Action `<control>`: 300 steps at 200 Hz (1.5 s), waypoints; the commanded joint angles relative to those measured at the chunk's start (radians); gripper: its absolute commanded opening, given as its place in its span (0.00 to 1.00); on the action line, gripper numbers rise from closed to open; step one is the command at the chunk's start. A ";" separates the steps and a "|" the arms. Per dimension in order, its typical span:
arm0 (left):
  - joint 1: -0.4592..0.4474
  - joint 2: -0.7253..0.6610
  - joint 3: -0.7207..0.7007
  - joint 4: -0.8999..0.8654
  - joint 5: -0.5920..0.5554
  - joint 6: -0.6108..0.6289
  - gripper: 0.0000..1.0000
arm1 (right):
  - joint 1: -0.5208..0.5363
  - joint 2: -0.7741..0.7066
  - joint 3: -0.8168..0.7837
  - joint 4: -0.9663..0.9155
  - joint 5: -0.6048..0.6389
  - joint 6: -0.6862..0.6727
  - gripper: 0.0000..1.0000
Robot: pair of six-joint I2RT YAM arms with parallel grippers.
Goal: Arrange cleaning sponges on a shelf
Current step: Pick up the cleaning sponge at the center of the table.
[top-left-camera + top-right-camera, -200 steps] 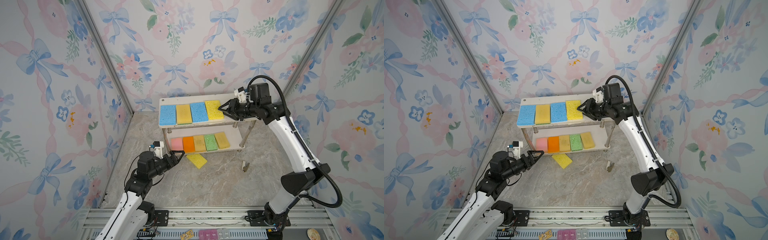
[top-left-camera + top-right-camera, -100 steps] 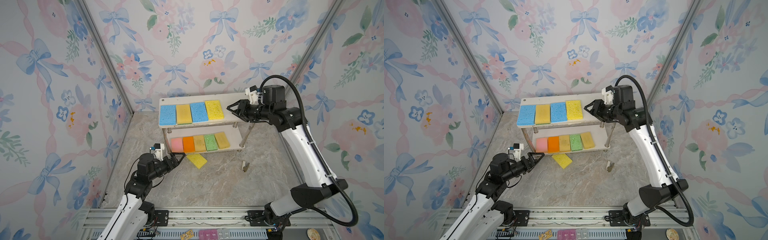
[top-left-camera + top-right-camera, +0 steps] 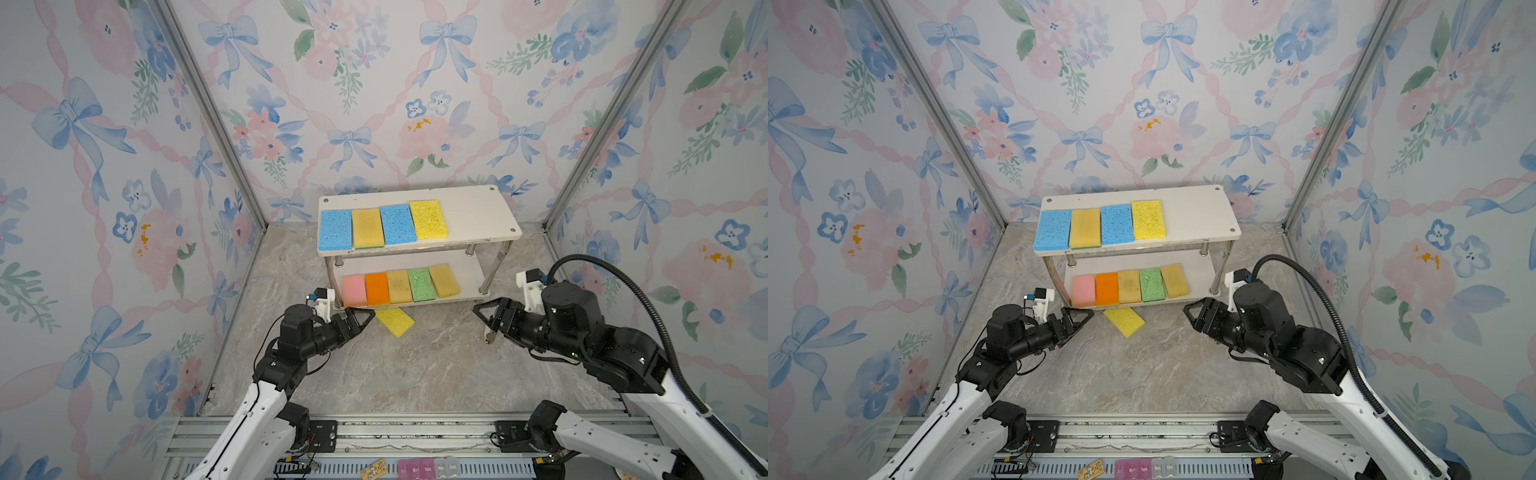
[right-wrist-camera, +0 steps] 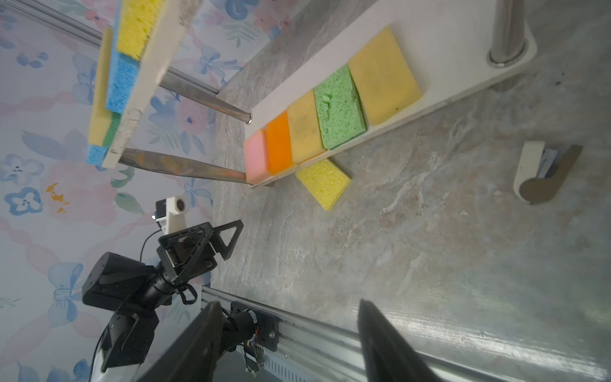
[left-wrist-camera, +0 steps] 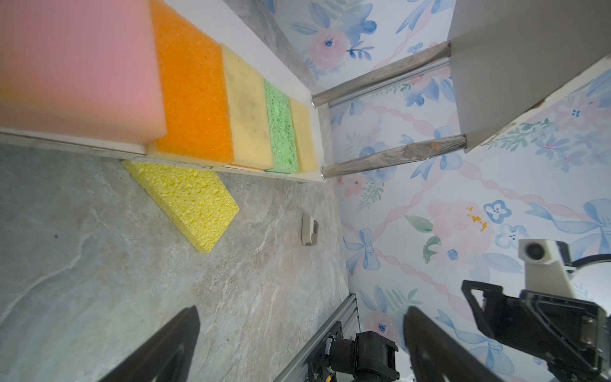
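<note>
The shelf stands at the back with several cleaning sponges in a row on each board. The top row ends at a bright yellow sponge. The lower row runs from pink to mustard. One bright yellow sponge lies loose on the floor, its far end tucked under the lower board. My left gripper hovers open and empty just left of it. In front of the shelf's right end, my right gripper hovers well above the floor, open and empty.
A small grey clip lies on the marble floor near the shelf's right front leg, well below my right gripper. Floral walls close in three sides. A metal rail runs along the front.
My right arm has swung away from the top board and slightly down at the right, with its jaws opening wider. The left gripper edged toward the loose yellow sponge and opened fully.
</note>
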 commanded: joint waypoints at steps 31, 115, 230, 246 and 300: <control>-0.008 -0.162 -0.116 -0.097 -0.009 -0.062 0.98 | 0.267 0.152 -0.210 0.262 0.285 0.289 0.72; -0.004 -0.310 -0.165 -0.167 -0.026 -0.069 0.98 | 0.197 0.542 -0.274 0.734 0.094 0.315 0.72; 0.001 -0.394 -0.134 -0.254 -0.049 -0.080 0.98 | 0.088 0.775 -0.201 0.743 -0.067 0.256 0.55; 0.001 -0.397 -0.140 -0.254 -0.050 -0.089 0.98 | 0.073 0.794 -0.195 0.735 -0.069 0.249 0.54; 0.002 -0.387 -0.144 -0.254 -0.046 -0.090 0.98 | 0.049 0.870 -0.167 0.738 -0.055 0.234 0.52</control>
